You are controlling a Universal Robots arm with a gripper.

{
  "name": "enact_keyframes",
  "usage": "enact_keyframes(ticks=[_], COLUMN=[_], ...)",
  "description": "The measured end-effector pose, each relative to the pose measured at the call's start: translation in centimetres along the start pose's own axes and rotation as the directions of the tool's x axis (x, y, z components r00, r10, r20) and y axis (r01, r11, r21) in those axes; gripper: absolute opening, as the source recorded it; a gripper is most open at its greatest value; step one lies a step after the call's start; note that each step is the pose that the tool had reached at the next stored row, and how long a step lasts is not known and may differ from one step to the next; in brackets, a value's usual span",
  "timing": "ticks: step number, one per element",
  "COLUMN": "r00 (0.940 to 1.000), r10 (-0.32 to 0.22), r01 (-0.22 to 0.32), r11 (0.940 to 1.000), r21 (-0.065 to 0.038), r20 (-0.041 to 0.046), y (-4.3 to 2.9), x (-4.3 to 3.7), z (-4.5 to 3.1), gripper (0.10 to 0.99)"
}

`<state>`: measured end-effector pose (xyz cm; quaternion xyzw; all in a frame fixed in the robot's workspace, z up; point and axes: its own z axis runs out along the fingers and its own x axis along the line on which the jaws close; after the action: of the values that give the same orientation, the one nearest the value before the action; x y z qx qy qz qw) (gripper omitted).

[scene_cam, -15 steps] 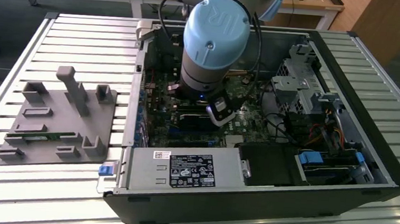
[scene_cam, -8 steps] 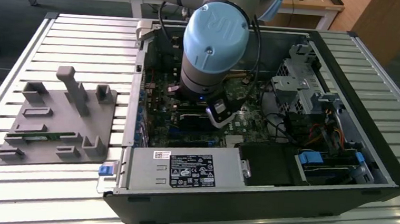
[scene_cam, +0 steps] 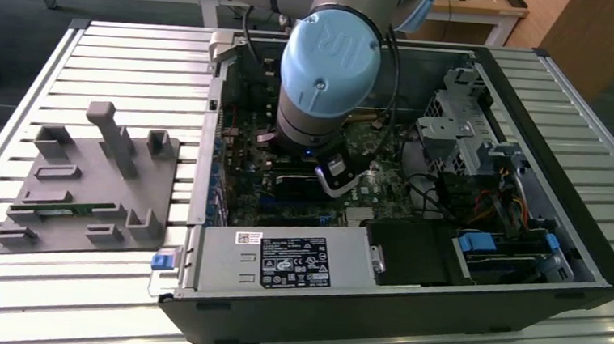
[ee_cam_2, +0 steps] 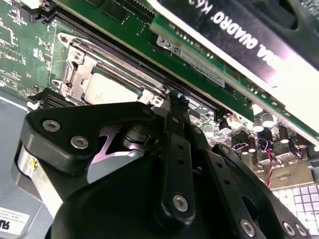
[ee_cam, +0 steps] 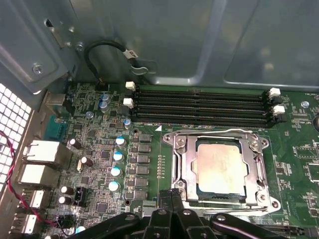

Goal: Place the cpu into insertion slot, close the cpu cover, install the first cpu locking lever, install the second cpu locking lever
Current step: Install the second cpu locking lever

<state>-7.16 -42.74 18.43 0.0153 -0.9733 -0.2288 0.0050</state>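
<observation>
Slatted metal formed the counter (scene_cam: 110,53), and on it lay an open computer case (scene_cam: 560,263) with the arm reaching down inside. Nearest the wrist cameras, the gripper (ee_cam: 172,195) had its fingers (ee_cam_2: 175,107) pressed together into a narrow tip, gripping nothing, at the socket's near edge. Just beyond, the cpu (ee_cam: 222,167) sat flat in the insertion slot (ee_cam: 221,196), its pale top showing through the window of the cpu cover (ee_cam: 185,167), which lay down over it. A thin wire lever (ee_cam: 227,132) ran along the cover's far side, next to the black memory slots (ee_cam: 199,107); I could not tell whether either lever was latched. By my judgement the work stood at the levers, and doing it well meant pushing with the closed tip on the lever alone, clear of the chip. Farther off on the counter, a grey fixture tray (scene_cam: 79,188) held a small green card (scene_cam: 66,214).
</observation>
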Motion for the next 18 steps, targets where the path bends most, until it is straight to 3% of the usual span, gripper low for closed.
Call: enact_keyframes(ticks=[18], r00=[1.0000], r10=[0.000], r01=[0.000], r11=[0.9999], r21=[-0.016], r20=[0.0006], y=[0.30], x=[0.27], z=[0.59], gripper=[0.106])
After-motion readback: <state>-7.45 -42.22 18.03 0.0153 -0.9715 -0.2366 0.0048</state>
